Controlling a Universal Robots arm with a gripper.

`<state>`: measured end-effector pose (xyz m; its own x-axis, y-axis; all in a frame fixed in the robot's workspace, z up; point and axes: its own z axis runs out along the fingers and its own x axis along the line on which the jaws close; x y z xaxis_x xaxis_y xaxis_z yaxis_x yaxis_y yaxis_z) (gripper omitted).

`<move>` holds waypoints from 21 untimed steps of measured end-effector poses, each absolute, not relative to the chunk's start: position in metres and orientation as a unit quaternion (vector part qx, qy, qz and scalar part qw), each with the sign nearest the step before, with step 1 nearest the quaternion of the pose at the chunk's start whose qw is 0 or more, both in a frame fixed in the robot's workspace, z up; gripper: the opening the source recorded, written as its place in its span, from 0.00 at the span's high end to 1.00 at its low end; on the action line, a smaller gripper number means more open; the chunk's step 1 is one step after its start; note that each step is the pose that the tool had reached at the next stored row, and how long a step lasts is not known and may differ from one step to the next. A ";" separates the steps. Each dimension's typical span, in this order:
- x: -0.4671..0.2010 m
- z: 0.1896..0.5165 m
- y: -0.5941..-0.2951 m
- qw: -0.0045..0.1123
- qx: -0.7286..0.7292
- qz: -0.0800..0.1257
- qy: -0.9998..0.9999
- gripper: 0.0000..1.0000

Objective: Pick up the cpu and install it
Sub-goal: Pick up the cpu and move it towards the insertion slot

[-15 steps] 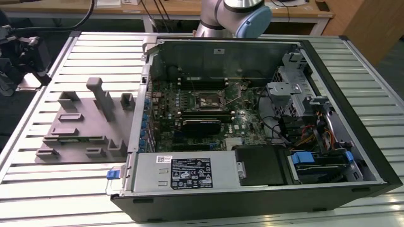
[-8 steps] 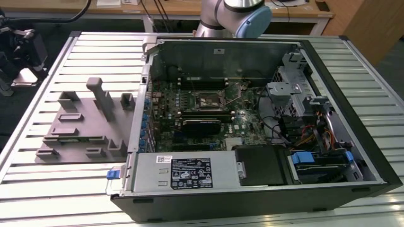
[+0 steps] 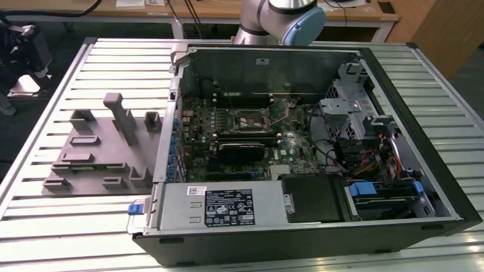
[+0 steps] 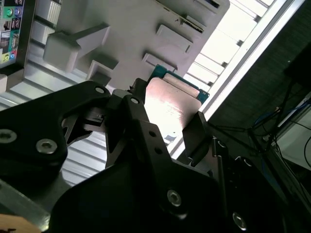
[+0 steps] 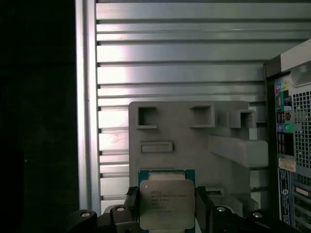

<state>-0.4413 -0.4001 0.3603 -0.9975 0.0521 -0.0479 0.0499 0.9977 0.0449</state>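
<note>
Between fingers [image 5: 132,200] of the pincer [image 5: 167,209] — the cpu [image 5: 166,196], clamped by 2 edges

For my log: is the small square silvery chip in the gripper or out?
In the gripper: in both wrist views black fingers touch opposite edges of the silvery square cpu.

- Arm [image 3: 281,16]: cut off by the exterior view's upper edge, with one joint in frame.
- Cpu [image 5: 167,204]: one edge cropped by the frame in the first wrist view. The print on its lid was too small to read. In the second wrist view it was partly hidden behind the gripper [image 4: 167,114] that clamped it.
- Fixture tray [image 5: 194,141]: part was hidden behind the cpu.
- Computer case [image 5: 291,145]: cropped at the frame edge.
- Socket [image 3: 253,120]: too small to tell its contents.
</note>
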 end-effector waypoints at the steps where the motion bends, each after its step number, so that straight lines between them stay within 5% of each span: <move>1: -0.441 0.362 -0.400 0.025 0.026 0.022 0.999 0.45; 21: -0.441 0.398 -0.400 0.030 0.025 0.022 0.999 0.45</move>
